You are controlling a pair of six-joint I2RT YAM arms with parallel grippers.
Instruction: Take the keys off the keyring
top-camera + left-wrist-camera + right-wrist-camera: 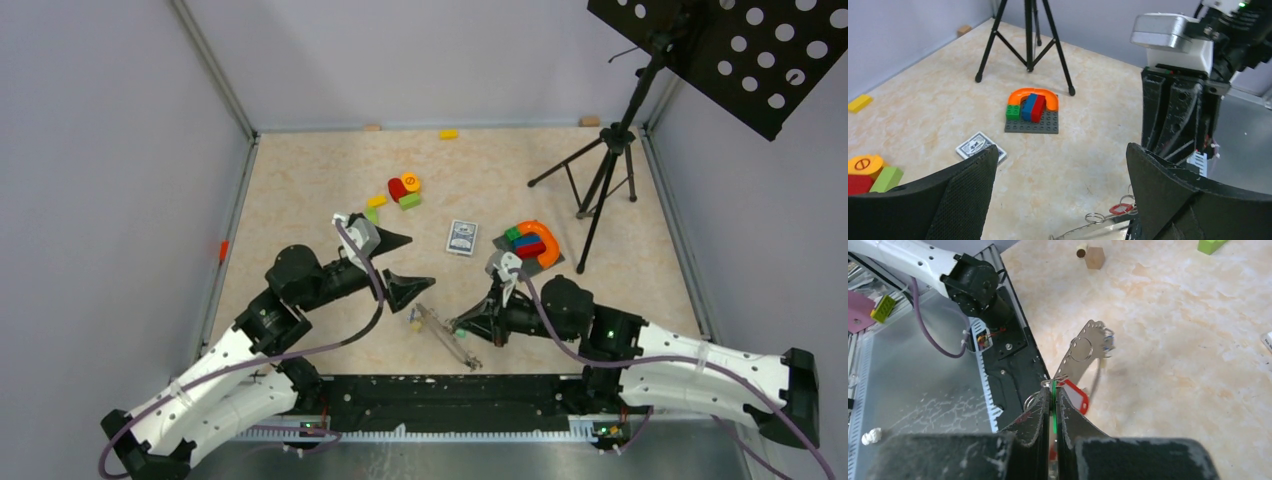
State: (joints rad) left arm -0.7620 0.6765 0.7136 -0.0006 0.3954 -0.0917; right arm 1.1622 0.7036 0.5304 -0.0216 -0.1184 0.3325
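Note:
The keyring (446, 338) is a thin grey metal strip lying aslant near the table's front edge. In the right wrist view a holed metal strip (1082, 347), small split rings, a red tag (1076, 396) and a blue tag (1107, 342) hang ahead of the fingers. My right gripper (1053, 390) (462, 325) is shut on the thin green key tag (1053, 412), at the bunch's right end. My left gripper (408, 262) (1063, 149) is wide open and empty, just left of and above the bunch. The red tag (1120, 208) and a small ring (1094, 217) show by its right finger.
A playing-card box (461, 237) lies mid-table. A grey baseplate (512, 249) with an orange arch and bricks sits to its right. Toy blocks (401, 190) lie further back, a tripod (600, 180) stands at back right. A small tan block (413, 321) lies well to the left of the keyring.

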